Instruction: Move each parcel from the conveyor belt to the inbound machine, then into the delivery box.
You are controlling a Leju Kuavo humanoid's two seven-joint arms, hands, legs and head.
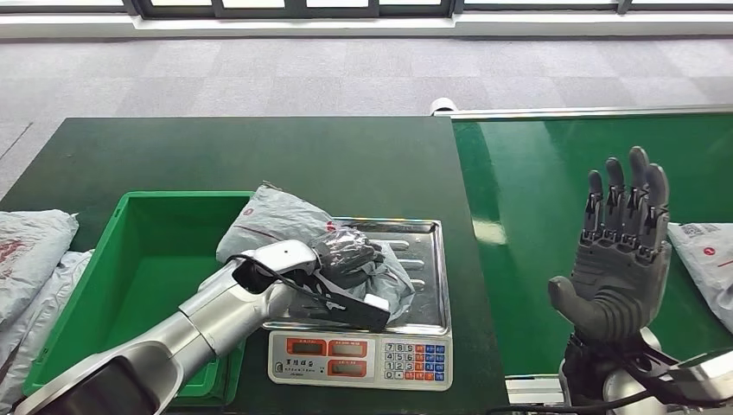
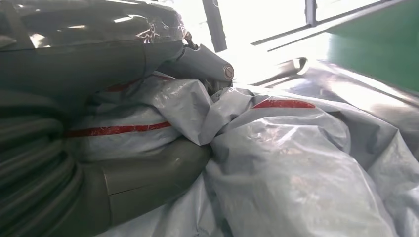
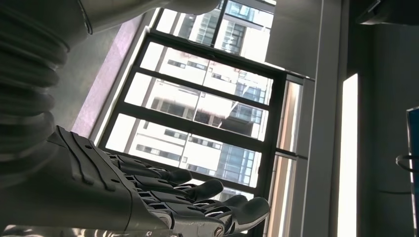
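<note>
Parcel (image 1: 285, 226) (crumpled grey plastic) gripped by left robot hand (image 1: 346, 258) on scale (image 1: 423, 259).

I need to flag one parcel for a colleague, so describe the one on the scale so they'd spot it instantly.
Find the steel scale between the green crate and the green conveyor belt. The crumpled grey parcel lies on it. It alone is held by the robot's left hand.

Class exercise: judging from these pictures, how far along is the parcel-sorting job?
Done: one parcel is off the belt, on the scale. In hand: the left hand grips it. Left: into the green box; another parcel waits beside the raised, empty right hand.
</note>
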